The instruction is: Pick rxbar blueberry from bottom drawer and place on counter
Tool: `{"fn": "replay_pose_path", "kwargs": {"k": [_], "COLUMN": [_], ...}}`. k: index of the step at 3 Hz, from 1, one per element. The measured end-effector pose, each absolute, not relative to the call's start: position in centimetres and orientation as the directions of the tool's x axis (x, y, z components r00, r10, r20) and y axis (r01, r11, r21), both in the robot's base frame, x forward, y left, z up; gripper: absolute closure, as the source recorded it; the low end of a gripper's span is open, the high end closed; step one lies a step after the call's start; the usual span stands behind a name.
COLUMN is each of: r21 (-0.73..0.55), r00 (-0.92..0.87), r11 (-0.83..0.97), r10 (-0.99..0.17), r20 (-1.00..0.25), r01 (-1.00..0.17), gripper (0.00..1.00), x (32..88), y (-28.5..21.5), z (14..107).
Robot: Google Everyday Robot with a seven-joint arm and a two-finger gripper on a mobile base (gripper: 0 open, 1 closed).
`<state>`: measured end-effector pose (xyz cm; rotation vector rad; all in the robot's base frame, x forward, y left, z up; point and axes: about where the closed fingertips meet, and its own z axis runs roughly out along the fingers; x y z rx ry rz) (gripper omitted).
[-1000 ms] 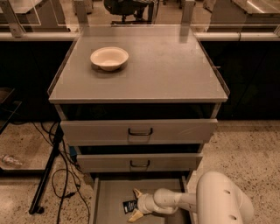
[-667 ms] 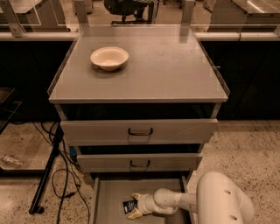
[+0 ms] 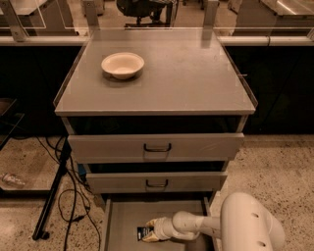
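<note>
Where the speckled terrazzo floor (image 3: 274,162) meets dark base panels along the back of the room, a grey metal drawer cabinet (image 3: 73,147) stands at the centre of the view. Its top is the counter (image 3: 186,78), a large flat square grey surface with thin raised side edges. A round cream-coloured bowl (image 3: 122,64) rests on the counter's rear left area. Behind the cabinet, a black office chair (image 3: 142,7) is partly visible at the upper edge.

Below the counter are two upper grey drawers (image 3: 157,147), each with a dark handle. The bottom drawer (image 3: 122,218), a wide shallow grey metal tray with low side walls, is pulled out towards the camera. On the floor to the left, a black stand pole (image 3: 51,196) leans beside loose black cables (image 3: 68,196).

The robot's white rounded arm (image 3: 250,228) enters from the lower right and reaches leftward into the bottom drawer. Its pale gripper (image 3: 151,230) is low over the drawer floor, touching the rxbar blueberry (image 3: 142,234), a small flat rectangular dark wrapper lying on the floor of the bottom drawer, left of centre. The gripper is closing on the bar.

White lettering shows on the wrapper but cannot be read
</note>
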<state>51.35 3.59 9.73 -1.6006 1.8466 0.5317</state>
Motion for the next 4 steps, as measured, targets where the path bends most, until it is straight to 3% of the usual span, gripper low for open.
{"fn": "replay_pose_path", "kwargs": {"k": [1,4], "r21": [-0.1,-0.014], "r00": [-0.064,-0.116], "r11": [0.181,0.183], "r10": [-0.724,-0.677], "r20": [-0.687,-0.727], "r01": [-0.979,-0.983], "gripper": [1.0,1.0], "x": [51.3,51.4], "y": [3.6,3.4], "z": [9.7,13.2]}}
